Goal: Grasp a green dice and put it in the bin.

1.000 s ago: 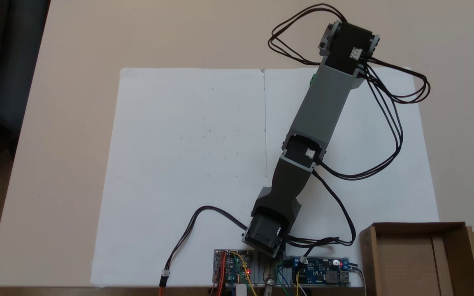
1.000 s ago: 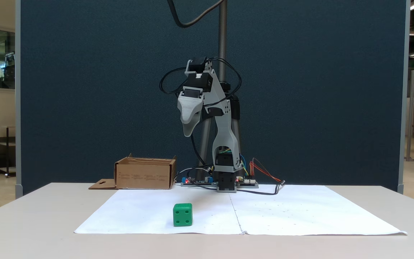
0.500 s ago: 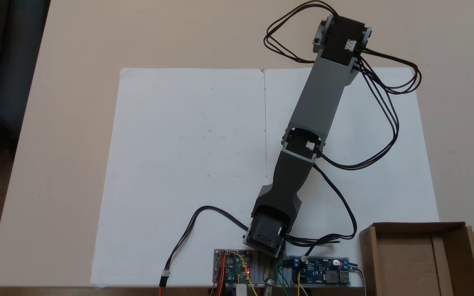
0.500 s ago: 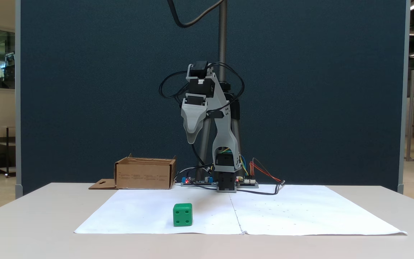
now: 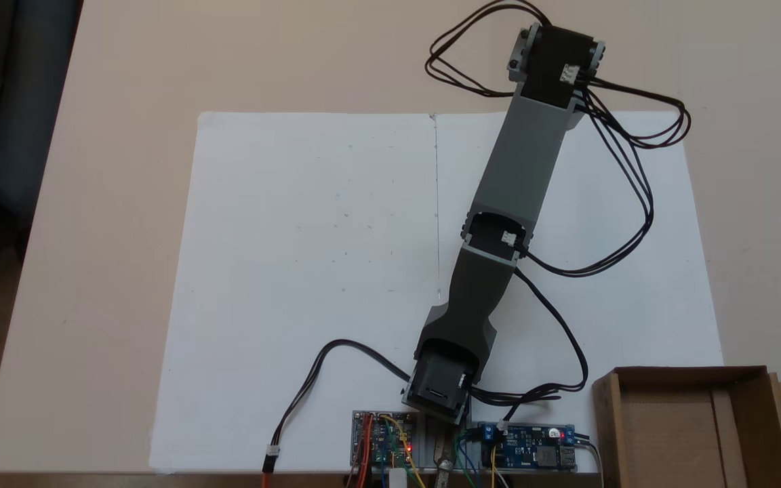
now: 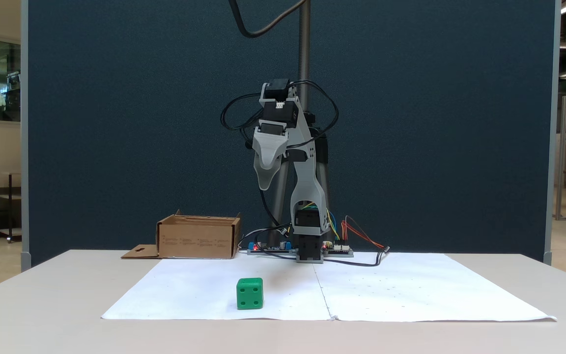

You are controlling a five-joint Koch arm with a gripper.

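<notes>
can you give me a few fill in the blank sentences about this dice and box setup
1. The green dice rests on the white ____.
2. The face of the dice turned toward the front camera shows ____ pips.
3. The bin is made of brown ____.
4. The pincer hangs ____ the table, touching nothing.

Missing words: paper; four; cardboard; above

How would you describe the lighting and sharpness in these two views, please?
In a fixed view from above, light is soft and even, the paper slightly washed out. In a fixed view from the front, the dice is sharp with a faint shadow; ceiling lights glare at the upper right.
</notes>
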